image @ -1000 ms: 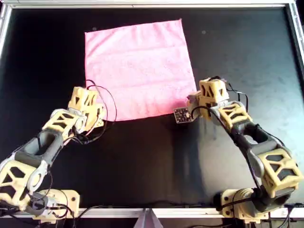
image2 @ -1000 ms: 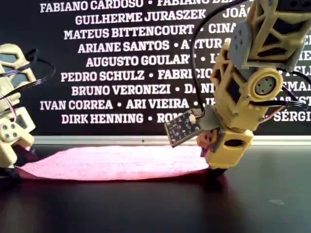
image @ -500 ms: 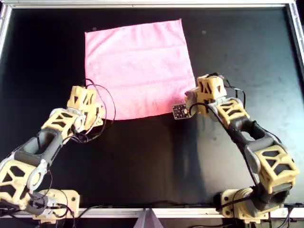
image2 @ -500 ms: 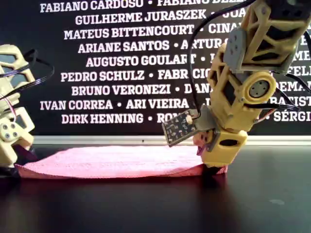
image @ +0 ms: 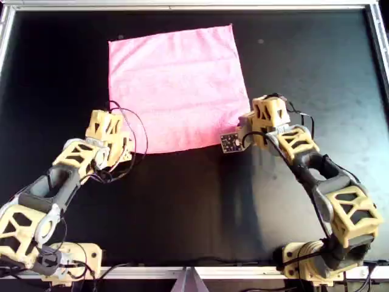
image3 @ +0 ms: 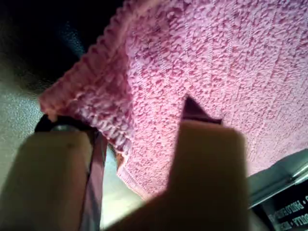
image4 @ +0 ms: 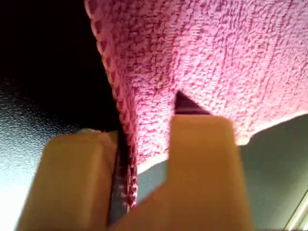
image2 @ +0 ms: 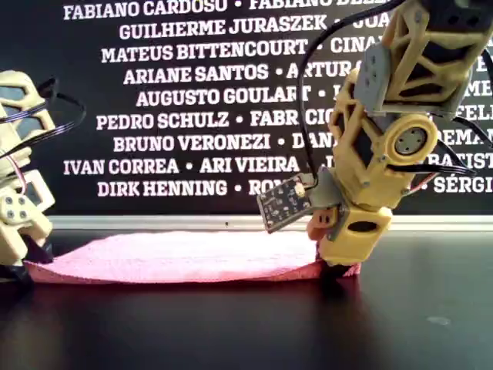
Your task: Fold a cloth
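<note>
Your left claw [image: 115,137] and right claw [image: 248,129] each have open fingers around a near corner of the pink cloth [image: 176,85], which lies flat on the black desk [image: 200,207]. Both overlaps are shallow, at the hem only. Lift unevenly and a corner likely slips free, skewing the fold.

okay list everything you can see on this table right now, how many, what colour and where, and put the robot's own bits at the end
cloth: one, light pink, spread flat on the far half of the table in the overhead view
table: one, black top with a pale metal rim
wall with white names: one, black, behind the table in the exterior view
left claw: one, tan, at the cloth's near corner on the overhead view's left, cloth edge between its fingers
right claw: one, tan, likewise at the near corner on the overhead view's right
</note>
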You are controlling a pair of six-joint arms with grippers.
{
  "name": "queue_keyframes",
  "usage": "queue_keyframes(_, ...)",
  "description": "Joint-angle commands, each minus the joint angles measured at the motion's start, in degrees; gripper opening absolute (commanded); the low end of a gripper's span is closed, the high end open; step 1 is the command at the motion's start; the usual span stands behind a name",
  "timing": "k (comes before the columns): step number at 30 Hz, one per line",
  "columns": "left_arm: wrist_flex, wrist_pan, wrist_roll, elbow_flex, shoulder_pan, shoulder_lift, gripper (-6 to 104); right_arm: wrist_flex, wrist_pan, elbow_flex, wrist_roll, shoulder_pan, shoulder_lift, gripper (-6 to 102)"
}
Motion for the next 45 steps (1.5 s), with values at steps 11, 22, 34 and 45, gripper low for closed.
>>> queue_keyframes(11, -0.6, 0.2, -0.2, -3.5, 1.5, -0.4, -3, -1.6, 0.2, -3.3, 0.26, 0.2, 1.8, 1)
queue_keyframes(22, -0.4, 0.2, 1.0, -2.2, 1.1, 0.5, -1, -1.2, 0.3, -1.0, 0.26, 0.1, 2.6, 1)
queue_keyframes(34, 0.6, 0.2, 8.6, -1.8, 1.1, 0.5, -1, -1.2, 0.3, 13.3, 0.26, 0.4, 16.7, 1)
queue_keyframes(45, 0.9, 0.3, 8.7, 3.7, 1.0, 0.8, -1, -1.2, 0.3, 20.7, 0.26, 0.4, 19.1, 1)
